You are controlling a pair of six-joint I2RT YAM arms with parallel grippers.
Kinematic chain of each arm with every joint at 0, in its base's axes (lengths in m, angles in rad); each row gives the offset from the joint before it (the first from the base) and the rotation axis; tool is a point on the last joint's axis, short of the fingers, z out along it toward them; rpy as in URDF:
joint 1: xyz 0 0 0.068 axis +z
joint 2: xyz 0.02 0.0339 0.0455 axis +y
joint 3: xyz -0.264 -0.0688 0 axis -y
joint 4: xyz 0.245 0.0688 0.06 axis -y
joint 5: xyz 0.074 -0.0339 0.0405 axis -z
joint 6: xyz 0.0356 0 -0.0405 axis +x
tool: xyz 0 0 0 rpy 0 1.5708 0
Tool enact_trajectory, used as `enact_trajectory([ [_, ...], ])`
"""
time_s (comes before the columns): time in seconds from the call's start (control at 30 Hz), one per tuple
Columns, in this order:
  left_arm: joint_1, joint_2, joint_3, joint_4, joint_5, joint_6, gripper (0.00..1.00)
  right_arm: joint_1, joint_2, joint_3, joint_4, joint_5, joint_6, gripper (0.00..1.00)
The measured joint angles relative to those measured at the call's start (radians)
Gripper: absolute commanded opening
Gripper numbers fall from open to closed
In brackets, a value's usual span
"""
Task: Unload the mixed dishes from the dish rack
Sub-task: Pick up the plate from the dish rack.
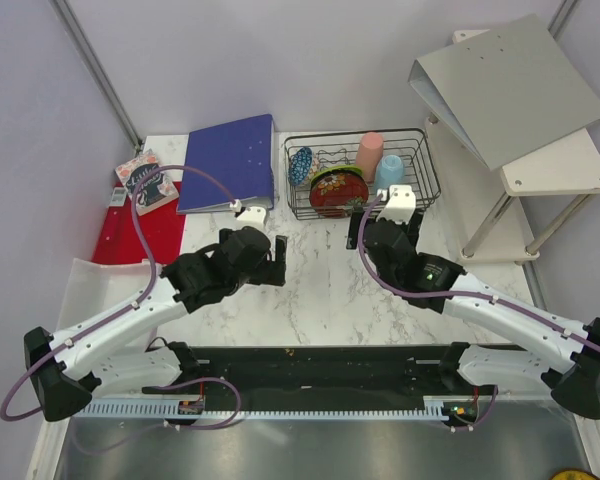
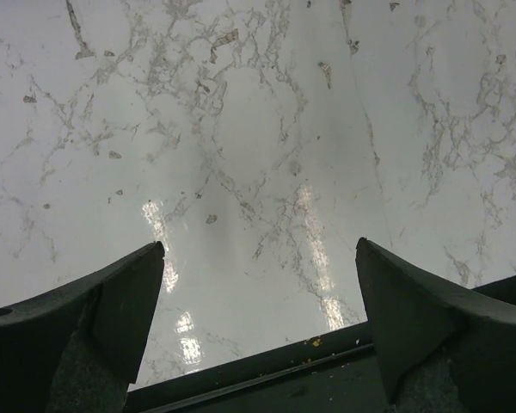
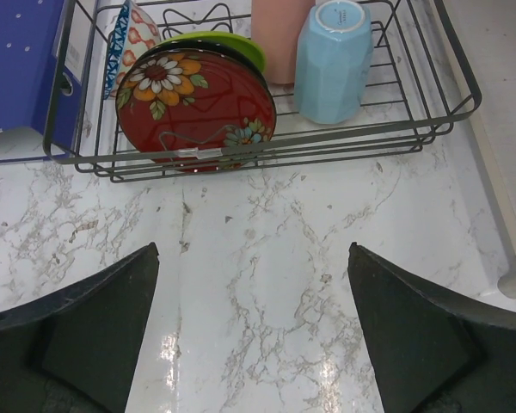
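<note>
The black wire dish rack [image 1: 428, 170] stands at the back of the marble table, also in the right wrist view [image 3: 451, 107]. It holds a red-and-black floral bowl [image 1: 338, 192] [image 3: 193, 107] on edge, a lime-green bowl [image 3: 236, 45] behind it, a small blue patterned bowl [image 1: 300, 165] [image 3: 125, 43], a tall pink cup [image 1: 370, 152] [image 3: 279, 39] and a light blue cup [image 1: 389, 172] [image 3: 331, 60]. My right gripper [image 1: 385, 225] [image 3: 254, 249] is open and empty just in front of the rack. My left gripper [image 1: 276, 262] [image 2: 260, 245] is open and empty over bare marble.
A blue binder [image 1: 228, 160] [image 3: 17, 60] lies left of the rack. A grey binder [image 1: 500, 85] sits on a white side table at the right. A patterned book [image 1: 145, 182], a red sheet [image 1: 130, 235] and a white tray [image 1: 90, 285] are at the left. A black mat [image 1: 320, 365] runs along the near edge.
</note>
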State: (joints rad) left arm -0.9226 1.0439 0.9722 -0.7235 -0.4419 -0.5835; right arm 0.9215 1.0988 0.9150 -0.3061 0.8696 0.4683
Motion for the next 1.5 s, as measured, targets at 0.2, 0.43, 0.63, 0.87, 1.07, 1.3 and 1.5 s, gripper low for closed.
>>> enact_trajectory([
  [0.2, 0.000, -0.001, 0.000, 0.069, 0.052, 0.066, 0.96, 0.000, -0.023, -0.032, 0.005, -0.023, 0.003, 0.98],
  [0.43, 0.000, 0.204, 0.128, 0.205, -0.049, 0.338, 0.89, 0.000, -0.169, -0.136, 0.023, -0.031, -0.002, 0.98],
  [0.63, 0.056, 0.421, 0.183, 0.490, -0.094, 0.614, 0.94, -0.001, -0.353, -0.193, 0.057, -0.050, -0.021, 0.98],
  [0.87, 0.301, 0.603, 0.369, 0.651, 0.172, 0.619, 0.87, -0.001, -0.396, -0.193, 0.015, -0.061, -0.034, 0.98],
  [1.07, 0.428, 0.663, 0.402, 0.738, 0.382, 0.615, 0.83, -0.001, -0.420, -0.195, -0.006, -0.062, -0.045, 0.98],
  [1.3, 0.414, 0.531, 0.245, 0.792, 0.445, 0.568, 0.83, -0.019, -0.222, -0.166, 0.113, -0.031, -0.085, 0.98],
  [1.5, 0.415, 0.389, 0.144, 0.832, 0.448, 0.559, 0.83, -0.086, 0.132, 0.050, 0.137, -0.071, -0.084, 0.98],
])
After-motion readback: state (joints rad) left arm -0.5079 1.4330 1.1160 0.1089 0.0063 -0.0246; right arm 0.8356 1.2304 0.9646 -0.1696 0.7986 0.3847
